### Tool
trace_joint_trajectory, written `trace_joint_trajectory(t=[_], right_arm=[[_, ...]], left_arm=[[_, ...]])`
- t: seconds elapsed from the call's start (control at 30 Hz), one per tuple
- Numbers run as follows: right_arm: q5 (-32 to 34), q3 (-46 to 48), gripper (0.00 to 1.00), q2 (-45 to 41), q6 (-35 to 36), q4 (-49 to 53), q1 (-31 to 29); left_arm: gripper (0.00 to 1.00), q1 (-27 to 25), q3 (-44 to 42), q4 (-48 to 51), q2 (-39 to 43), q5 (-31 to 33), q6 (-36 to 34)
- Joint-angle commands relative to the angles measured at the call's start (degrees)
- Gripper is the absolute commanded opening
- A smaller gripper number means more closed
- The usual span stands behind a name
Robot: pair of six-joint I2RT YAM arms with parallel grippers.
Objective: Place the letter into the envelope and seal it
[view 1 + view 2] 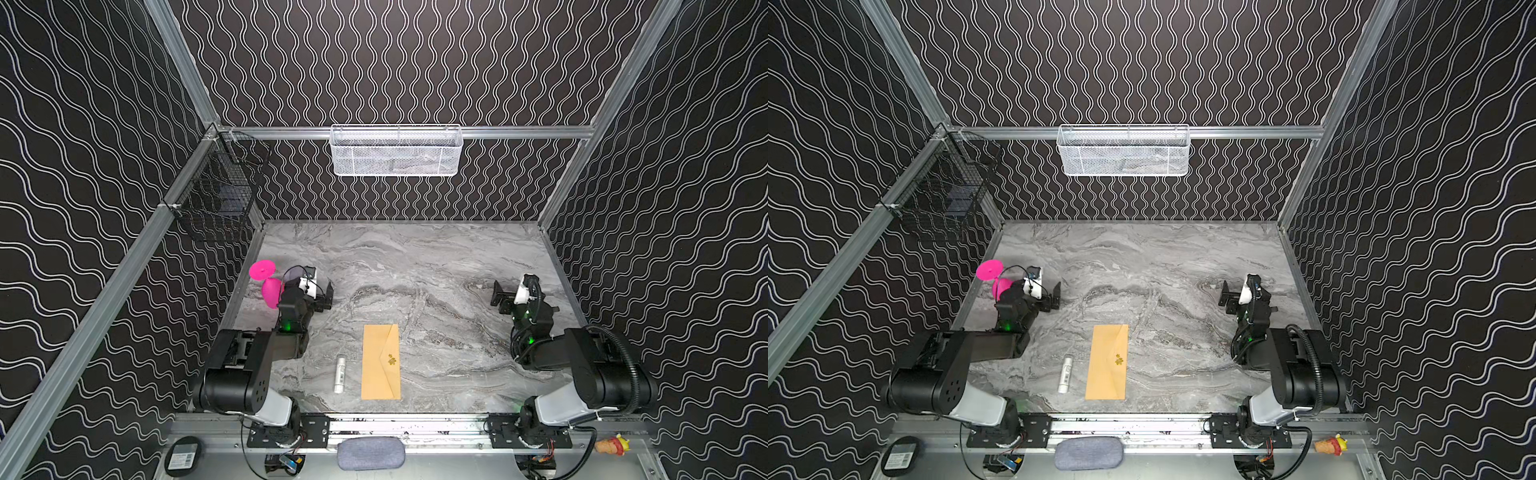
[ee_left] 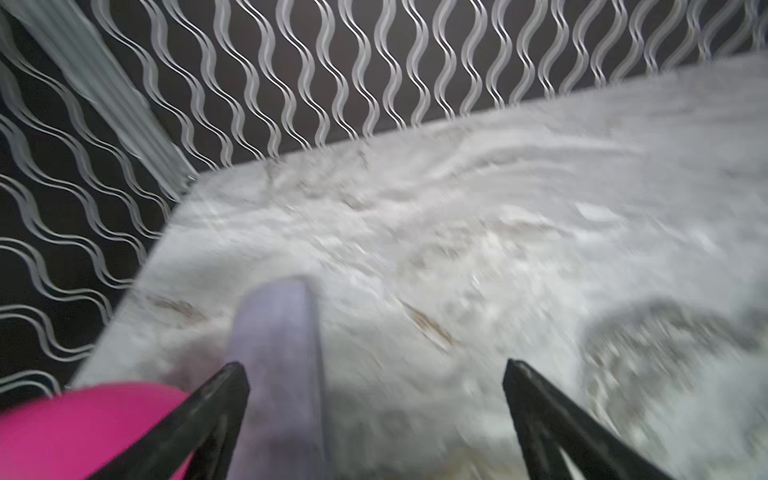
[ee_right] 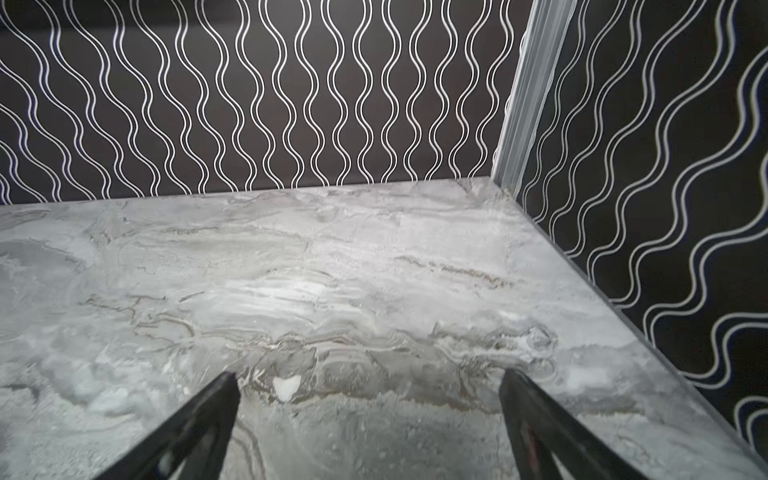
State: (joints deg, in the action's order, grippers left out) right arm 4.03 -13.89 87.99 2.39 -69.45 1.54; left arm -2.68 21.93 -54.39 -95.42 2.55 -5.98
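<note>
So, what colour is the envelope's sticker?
Gold sticker on the envelope, clearest in a top view.

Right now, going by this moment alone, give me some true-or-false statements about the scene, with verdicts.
The envelope lies flat on the table, flap folded down. True.
The right hand grips the envelope. False: it is open, empty, well clear.
A white tube lies beside the envelope. True.
The left hand is shut. False: open, near a pink goblet.
The letter lies spread on the table. False: no letter shows.
</note>
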Motion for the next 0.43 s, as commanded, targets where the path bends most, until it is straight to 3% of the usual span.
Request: trace_joint_trajectory(t=[0.0, 0.13, 0.4], right_arm=[[0.14, -0.26, 1.0, 0.62, -0.82, -0.81, -0.22], [-2.73, -3.33, 1.0, 0.58, -1.98, 6.2, 1.27], [-3.22, -2.0, 1.0, 0.67, -2.3, 3.21, 1.54]], left_arm=[[0.99, 0.26, 1.13, -2.13, -0.92, -0.63, 2.29], [0.99, 0.22, 1.23, -1.8, -0.83, -0.53, 2.31], [0.99, 0.26, -0.04, -3.36, 0.05, -0.7, 2.29]])
